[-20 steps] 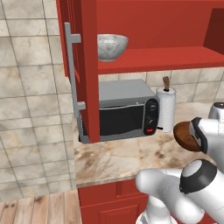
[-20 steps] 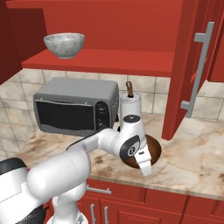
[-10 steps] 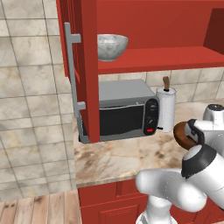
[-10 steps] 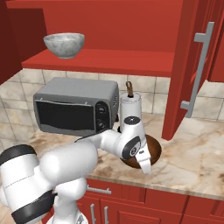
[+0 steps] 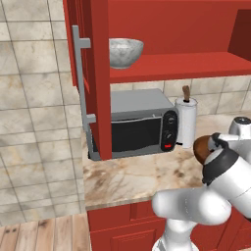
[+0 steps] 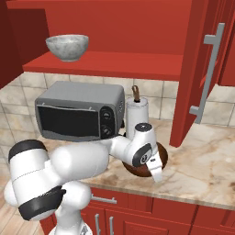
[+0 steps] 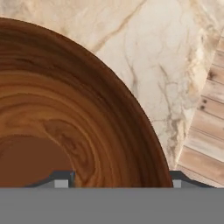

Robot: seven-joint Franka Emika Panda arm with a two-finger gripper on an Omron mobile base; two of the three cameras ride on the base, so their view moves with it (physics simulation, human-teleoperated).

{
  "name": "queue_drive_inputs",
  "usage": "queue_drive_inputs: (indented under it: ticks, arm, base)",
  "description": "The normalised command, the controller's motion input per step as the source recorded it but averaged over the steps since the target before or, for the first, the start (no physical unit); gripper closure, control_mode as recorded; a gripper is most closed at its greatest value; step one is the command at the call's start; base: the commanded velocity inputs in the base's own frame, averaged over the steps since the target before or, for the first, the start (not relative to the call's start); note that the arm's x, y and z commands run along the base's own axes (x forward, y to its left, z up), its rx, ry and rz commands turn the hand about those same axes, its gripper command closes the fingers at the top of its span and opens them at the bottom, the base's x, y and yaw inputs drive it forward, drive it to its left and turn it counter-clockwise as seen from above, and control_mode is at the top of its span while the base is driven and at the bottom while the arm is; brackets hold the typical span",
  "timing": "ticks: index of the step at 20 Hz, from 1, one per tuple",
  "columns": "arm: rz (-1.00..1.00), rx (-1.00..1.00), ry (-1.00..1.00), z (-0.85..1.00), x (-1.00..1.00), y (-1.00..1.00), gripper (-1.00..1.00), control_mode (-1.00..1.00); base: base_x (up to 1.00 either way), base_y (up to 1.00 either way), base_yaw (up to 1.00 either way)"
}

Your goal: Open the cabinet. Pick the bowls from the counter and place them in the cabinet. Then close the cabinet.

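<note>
The cabinet (image 6: 137, 32) stands open, doors swung wide, with the grey bowl (image 6: 67, 47) on its shelf (image 6: 114, 66). The brown bowl (image 7: 65, 122) sits on the tabletop (image 6: 206, 170) near the front edge, just right of the paper towel roll (image 6: 136, 114) and microwave (image 6: 78, 110). The pincer (image 7: 118, 179) is down at the brown bowl, one fingertip inside the rim, one outside; whether it grips yet, I cannot tell.

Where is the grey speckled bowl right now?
The marble bowl sits on the open cabinet's red shelf, at its left end, above the microwave.
</note>
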Motion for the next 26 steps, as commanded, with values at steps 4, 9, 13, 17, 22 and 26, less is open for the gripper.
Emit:
queue_drive_inputs:
  ticks: [4,9,13,17,22,26]
  arm:
    - [-0.03,0.00,-0.07,-0.01,-0.02,0.01,1.00,-1.00]
    - [-0.09,0.00,-0.01,-0.06,0.00,0.00,1.00,-1.00]
    - [-0.13,0.00,-0.10,0.11,-0.25,0.00,1.00,-1.00]
    - [-0.19,0.00,-0.21,0.74,-0.43,0.00,1.00,-1.00]
    - [-0.17,0.02,-0.26,0.95,-0.52,-0.06,1.00,-1.00]
    - [-0.11,0.00,-0.37,1.00,-0.64,0.05,1.00,-1.00]
  base:
    - [0.00,0.00,0.00]
    - [0.00,0.00,0.00]
    - [0.00,0.00,0.00]
    - [0.00,0.00,0.00]
    - [0.00,0.00,0.00]
    - [0.00,0.00,0.00]
